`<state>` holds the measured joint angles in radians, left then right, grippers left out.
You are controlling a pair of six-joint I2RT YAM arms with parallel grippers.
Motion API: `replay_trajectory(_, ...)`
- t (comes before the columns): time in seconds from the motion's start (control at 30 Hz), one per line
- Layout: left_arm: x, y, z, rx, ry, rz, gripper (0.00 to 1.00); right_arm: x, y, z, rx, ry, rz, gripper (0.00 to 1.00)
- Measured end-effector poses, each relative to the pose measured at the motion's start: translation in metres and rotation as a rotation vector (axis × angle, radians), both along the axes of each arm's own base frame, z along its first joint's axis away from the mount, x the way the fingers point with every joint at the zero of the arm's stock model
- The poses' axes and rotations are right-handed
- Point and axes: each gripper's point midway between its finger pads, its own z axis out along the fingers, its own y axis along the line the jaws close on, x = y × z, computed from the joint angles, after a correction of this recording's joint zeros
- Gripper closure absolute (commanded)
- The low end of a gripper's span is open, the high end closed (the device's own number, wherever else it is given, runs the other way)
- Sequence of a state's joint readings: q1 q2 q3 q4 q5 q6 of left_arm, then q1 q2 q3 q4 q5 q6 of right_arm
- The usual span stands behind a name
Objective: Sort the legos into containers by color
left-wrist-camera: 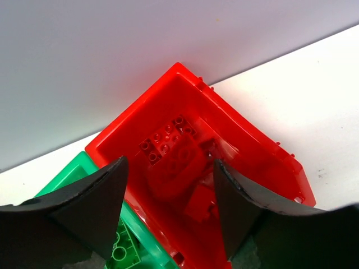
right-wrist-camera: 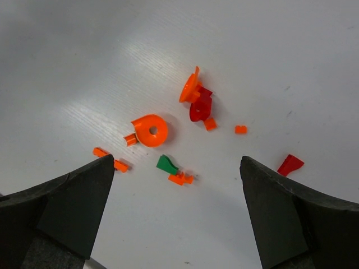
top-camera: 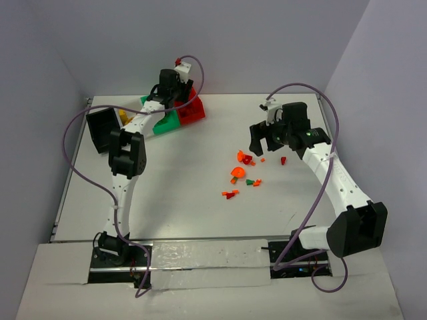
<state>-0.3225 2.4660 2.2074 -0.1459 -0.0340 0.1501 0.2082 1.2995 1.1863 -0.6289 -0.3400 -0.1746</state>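
Observation:
My left gripper (top-camera: 180, 95) hangs open and empty over the red bin (top-camera: 195, 110) at the table's back. In the left wrist view my left gripper (left-wrist-camera: 168, 168) is above the red bin (left-wrist-camera: 247, 140), which holds several red bricks (left-wrist-camera: 168, 147). The green bin (left-wrist-camera: 84, 168) beside it holds a green brick (left-wrist-camera: 120, 252). My right gripper (top-camera: 263, 145) is open and empty above the loose legos (top-camera: 243, 172). The right wrist view shows my right gripper (right-wrist-camera: 176, 162), an orange ring (right-wrist-camera: 150, 130), an orange disc (right-wrist-camera: 189, 89), a dark red piece (right-wrist-camera: 200, 106), a green wedge (right-wrist-camera: 166, 164), a red wedge (right-wrist-camera: 290, 164) and small orange bits (right-wrist-camera: 180, 179).
The black bin (top-camera: 102, 130) stands at the far left by the table edge. Yellow pieces (top-camera: 123, 119) show next to it, where my left arm hides most of a white bin. The green bin (top-camera: 168, 123) touches the red one. Walls close in the back and both sides.

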Motion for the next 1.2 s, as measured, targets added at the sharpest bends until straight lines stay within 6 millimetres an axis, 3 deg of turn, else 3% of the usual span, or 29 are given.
replay_trajectory(0.2,-0.006,0.004,-0.003,0.015,0.033,0.009,0.24,0.007,-0.016,-0.008,-0.081,-0.010,-0.029,0.06)
replay_trajectory(0.33,-0.023,0.004,0.012,-0.008,0.070,-0.009,0.27,0.009,-0.025,-0.017,-0.139,-0.004,-0.035,0.14)
replay_trajectory(0.43,-0.055,0.001,0.038,-0.065,0.108,-0.052,0.29,0.009,-0.036,-0.026,-0.179,0.017,-0.055,0.19)
replay_trajectory(0.6,-0.115,-0.005,0.097,-0.197,0.114,-0.127,0.33,0.013,-0.065,-0.051,-0.223,0.111,-0.134,0.23)
replay_trajectory(0.77,-0.166,0.000,0.132,-0.255,0.119,-0.162,0.32,0.020,-0.096,-0.085,-0.239,0.242,-0.249,0.26)
replay_trajectory(0.9,-0.195,0.014,0.126,-0.242,0.164,-0.139,0.30,0.021,-0.104,-0.107,-0.231,0.327,-0.310,0.29)
replay_trajectory(1.07,-0.234,0.047,0.104,-0.219,0.239,-0.086,0.30,0.029,-0.102,-0.127,-0.211,0.393,-0.349,0.34)
replay_trajectory(1.2,-0.249,0.059,0.116,-0.217,0.222,-0.077,0.31,0.030,-0.101,-0.143,-0.198,0.438,-0.378,0.38)
